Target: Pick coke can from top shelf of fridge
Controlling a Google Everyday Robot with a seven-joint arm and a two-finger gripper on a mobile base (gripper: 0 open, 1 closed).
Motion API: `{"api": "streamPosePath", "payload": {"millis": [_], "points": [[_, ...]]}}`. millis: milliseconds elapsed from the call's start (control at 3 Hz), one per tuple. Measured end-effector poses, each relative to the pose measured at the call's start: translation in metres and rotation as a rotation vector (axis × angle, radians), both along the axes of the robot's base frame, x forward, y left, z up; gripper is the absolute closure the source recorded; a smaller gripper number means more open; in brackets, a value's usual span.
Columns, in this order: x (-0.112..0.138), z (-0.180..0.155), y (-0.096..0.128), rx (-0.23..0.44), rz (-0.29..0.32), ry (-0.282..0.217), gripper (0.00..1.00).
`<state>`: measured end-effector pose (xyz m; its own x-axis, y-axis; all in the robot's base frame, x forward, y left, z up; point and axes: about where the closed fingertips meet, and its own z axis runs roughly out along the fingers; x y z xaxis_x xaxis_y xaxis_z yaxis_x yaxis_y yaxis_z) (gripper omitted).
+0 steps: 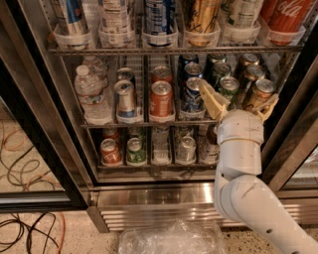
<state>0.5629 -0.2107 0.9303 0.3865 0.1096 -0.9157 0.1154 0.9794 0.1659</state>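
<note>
Item: gripper (238, 105), on a white arm (241, 163) rising from lower right
- Position: in front of the middle rack of the fridge (159, 198), right of centre, level with the copper-brown cans (258, 94) and well below the top shelf (164, 49)
- State: the two tan fingers (210, 99) are spread wide, pointing up and inward toward the racks, with nothing between them

Item: coke can (290, 14)
- Position: far right end of the top shelf, seated in a clear plastic front holder, upright, white script partly legible
- Relation to the gripper: above and slightly to its right, well apart, no contact

Step in hand, as judged: approach, the grasp not yet begun

Next move, as judged: raise the gripper to the level of the top shelf, shift it a little right, line the spread fingers on either side of the red can body above the holder rim, then close and draw it up and out. The neighbouring can in the next holder sits close, so finger clearance on that side looks tight

Hidden or unclear:
- The upper part of the coke can, and of every can in that row, is cut off by the frame's top edge, so the lid and tab are unseen
- The holder covers the can's base
- The arm hides the right end of the lowest rack
- The gripper's fingers cross the right-hand cans on the middle rack
- Labels on most of the smaller cans cannot be read
</note>
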Motion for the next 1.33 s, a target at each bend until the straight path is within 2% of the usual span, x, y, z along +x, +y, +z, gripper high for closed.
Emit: {"api": "streamPosePath", "payload": {"millis": [333, 667, 1000, 1333], "points": [[-0.027, 0.013, -0.012, -0.082, -0.065, -0.070, 0.00], [-0.056, 0.028, -0.024, -0.276, -0.160, -0.078, 0.00], [-0.056, 0.028, -0.024, -0.276, -0.160, -0.078, 0.00], [-0.050, 0.034, -0.023, -0.216, -0.188, -0.109, 0.00]]}}
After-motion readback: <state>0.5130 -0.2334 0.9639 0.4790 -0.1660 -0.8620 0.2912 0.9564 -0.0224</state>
